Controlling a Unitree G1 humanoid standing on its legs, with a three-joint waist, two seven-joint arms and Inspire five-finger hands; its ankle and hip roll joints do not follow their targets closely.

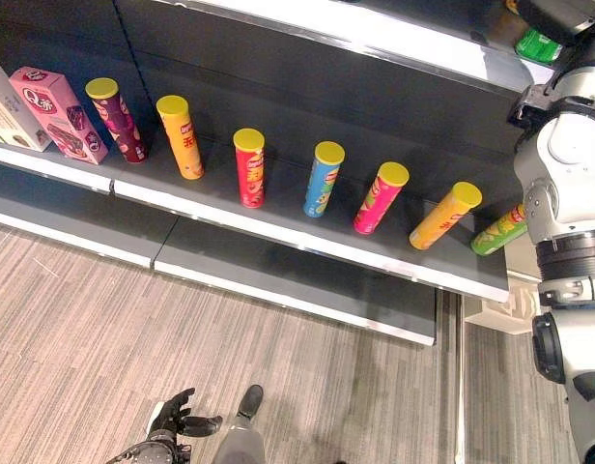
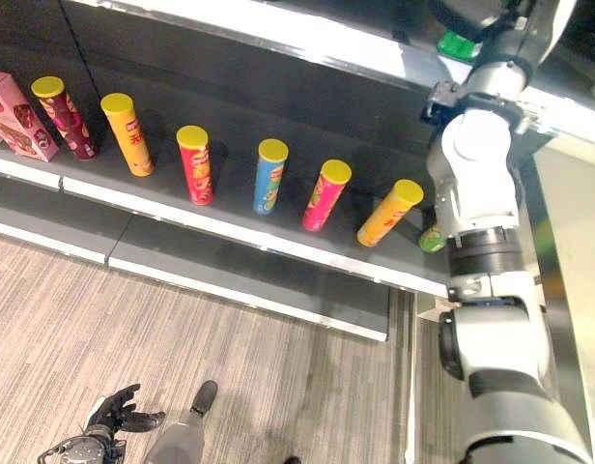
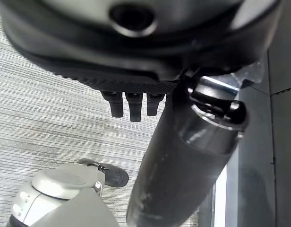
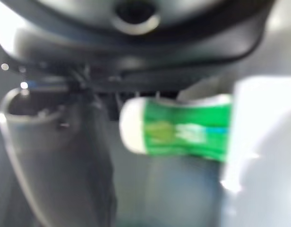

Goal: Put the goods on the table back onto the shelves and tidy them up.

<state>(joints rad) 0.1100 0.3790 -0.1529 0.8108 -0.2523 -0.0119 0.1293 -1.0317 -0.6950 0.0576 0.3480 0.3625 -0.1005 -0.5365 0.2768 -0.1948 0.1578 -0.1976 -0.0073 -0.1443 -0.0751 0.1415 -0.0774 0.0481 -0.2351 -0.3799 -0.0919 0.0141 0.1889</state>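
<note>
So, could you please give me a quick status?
Left hand open, low, idle. Right hand raised by green white-lidded can at upper shelf, grip unclear. Nothing blocking.

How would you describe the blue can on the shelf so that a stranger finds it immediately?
Look at the dark shelf carrying a row of tall cans with yellow lids. The blue can stands near the middle, between a red can and a pink can. It is the only blue one.

dark shelf (image 1: 278, 217), upright chip cans (image 1: 249, 167), boxes (image 1: 58, 111)
</note>
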